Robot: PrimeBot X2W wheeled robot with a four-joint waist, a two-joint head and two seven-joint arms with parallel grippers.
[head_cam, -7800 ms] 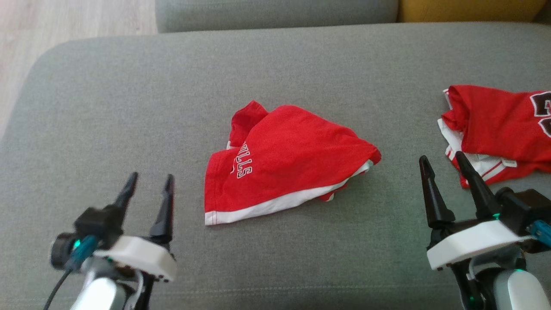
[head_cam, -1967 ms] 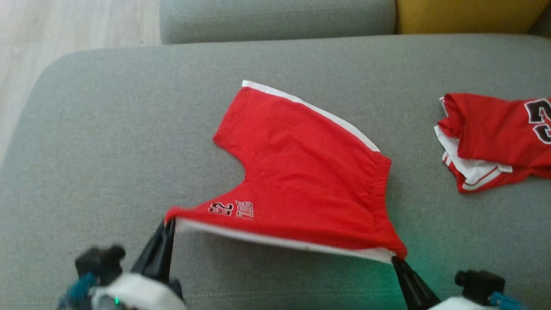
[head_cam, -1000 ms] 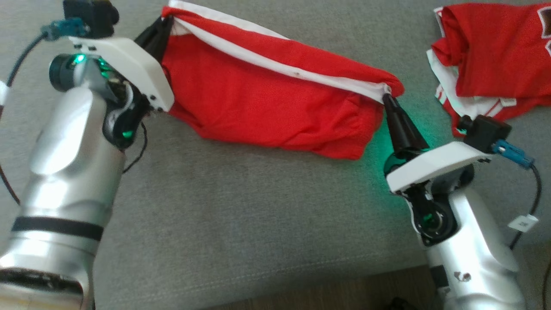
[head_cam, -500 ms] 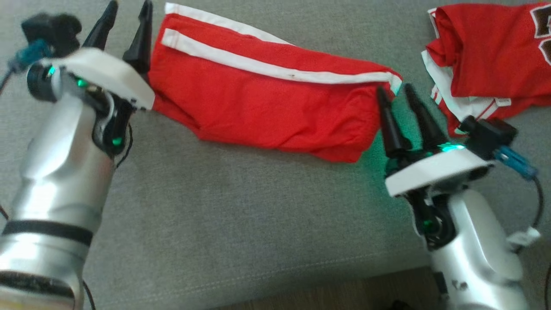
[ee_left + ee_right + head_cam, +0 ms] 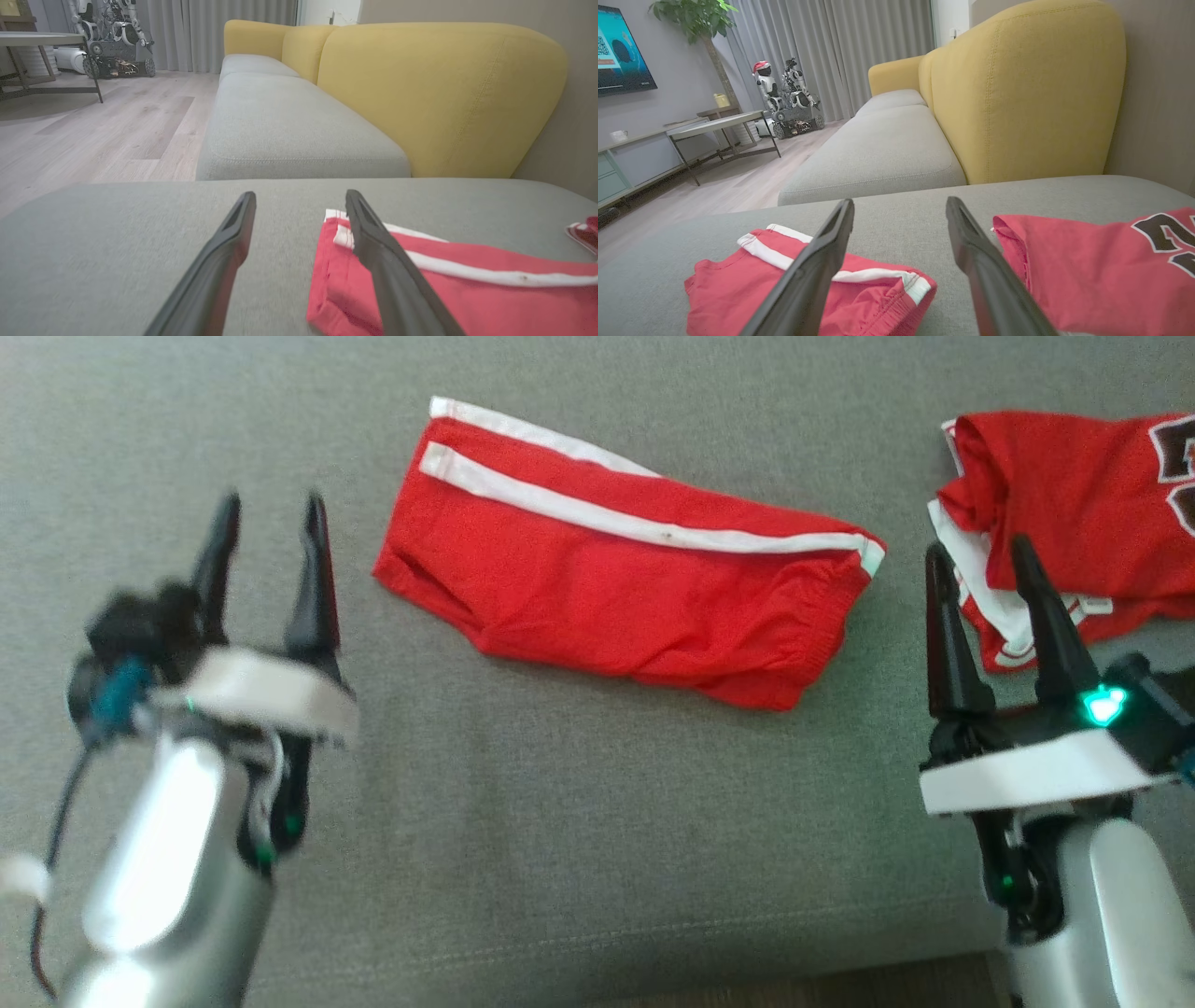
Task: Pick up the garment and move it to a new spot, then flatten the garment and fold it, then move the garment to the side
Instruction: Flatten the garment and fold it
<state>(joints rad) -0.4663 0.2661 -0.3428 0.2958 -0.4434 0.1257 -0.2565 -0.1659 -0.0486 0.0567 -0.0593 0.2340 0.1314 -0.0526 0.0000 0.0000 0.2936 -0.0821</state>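
In the head view, the red shorts [image 5: 616, 588] are being seen lying folded lengthwise on the grey cushion [image 5: 560, 821], with their white stripes along the far edge. The left gripper [image 5: 271, 504] is being held spread and empty near the shorts' left end. The right gripper [image 5: 977, 549] is being held spread and empty between the shorts and a red jersey [image 5: 1074, 495] at the right.

In the left wrist view, the spread fingers are being pointed along the shorts' [image 5: 467, 298] left end, and nothing is being pinched.

In the right wrist view, the open jaws are being aimed at bare cushion between the shorts' [image 5: 719, 289] waistband end and the jersey [image 5: 1087, 261].

The fabric is being judged light, limp and soft. Hold is best being taken at both ends through all layers, so that the fold is not being lost.
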